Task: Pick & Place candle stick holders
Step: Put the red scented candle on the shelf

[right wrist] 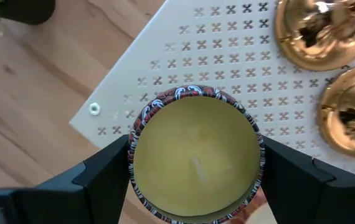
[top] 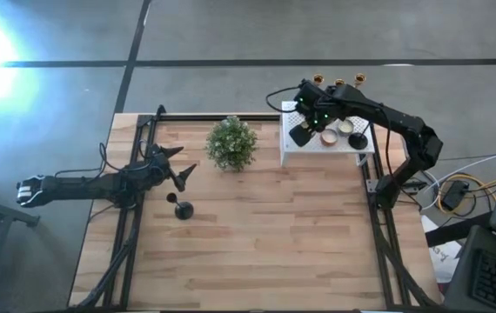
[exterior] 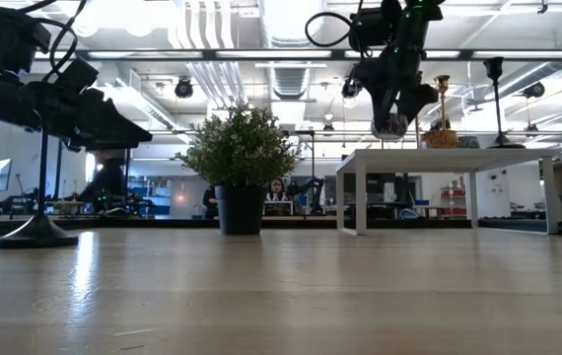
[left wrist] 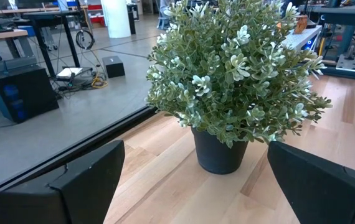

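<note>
My right gripper (right wrist: 196,163) hangs over the white perforated box (top: 296,148) and is shut on a round candle tin (right wrist: 196,155) with a patterned rim. Gold candle stick holders (top: 338,83) stand on the box by their round bases (right wrist: 324,28). A black one (exterior: 495,99) stands there too. Another black holder (top: 181,209) stands on the wood table by its round base, just on the near side of my left gripper (top: 181,172). That gripper is open and empty, and it points at the potted plant (left wrist: 233,81). My right gripper pinches the tin's round side wall (right wrist: 135,146) between its two fingers, one on each side. The fingers come from above, pointing down. The tin (exterior: 389,125) hangs level, its open top up, clear of the box top.
The bushy green potted plant (top: 231,143) stands between the two arms, left of the white box. Black rails (top: 130,226) run along the table's left and right edges. The near half of the wood table (top: 265,261) is bare.
</note>
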### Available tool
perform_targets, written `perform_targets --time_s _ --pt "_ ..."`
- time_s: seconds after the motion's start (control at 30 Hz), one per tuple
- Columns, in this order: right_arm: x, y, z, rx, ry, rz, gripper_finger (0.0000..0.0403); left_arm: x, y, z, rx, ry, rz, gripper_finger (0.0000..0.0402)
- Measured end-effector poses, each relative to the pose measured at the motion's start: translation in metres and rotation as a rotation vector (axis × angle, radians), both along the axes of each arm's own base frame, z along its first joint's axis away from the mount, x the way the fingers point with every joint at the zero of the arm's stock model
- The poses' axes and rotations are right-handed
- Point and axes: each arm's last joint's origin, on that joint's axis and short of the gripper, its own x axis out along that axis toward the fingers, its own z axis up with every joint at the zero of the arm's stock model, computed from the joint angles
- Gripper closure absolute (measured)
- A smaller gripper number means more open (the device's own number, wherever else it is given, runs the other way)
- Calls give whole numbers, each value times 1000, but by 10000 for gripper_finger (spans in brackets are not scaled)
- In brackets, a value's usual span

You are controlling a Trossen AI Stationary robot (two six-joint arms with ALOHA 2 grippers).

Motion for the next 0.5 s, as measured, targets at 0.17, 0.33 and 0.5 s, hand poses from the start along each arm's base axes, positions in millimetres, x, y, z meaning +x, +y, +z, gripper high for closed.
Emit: perform_targets --time_s 0.17,0.33,0.5 --pt "-2 -3 0 -17 11 -15 113 0 0 0 0 0 0 3" --pt "-6 -8 -3 -21 24 -39 113 0 0 0 0 -1 0 3" --pt "-9 -14 -13 -12 28 -49 113 0 0 0 0 0 0 3"
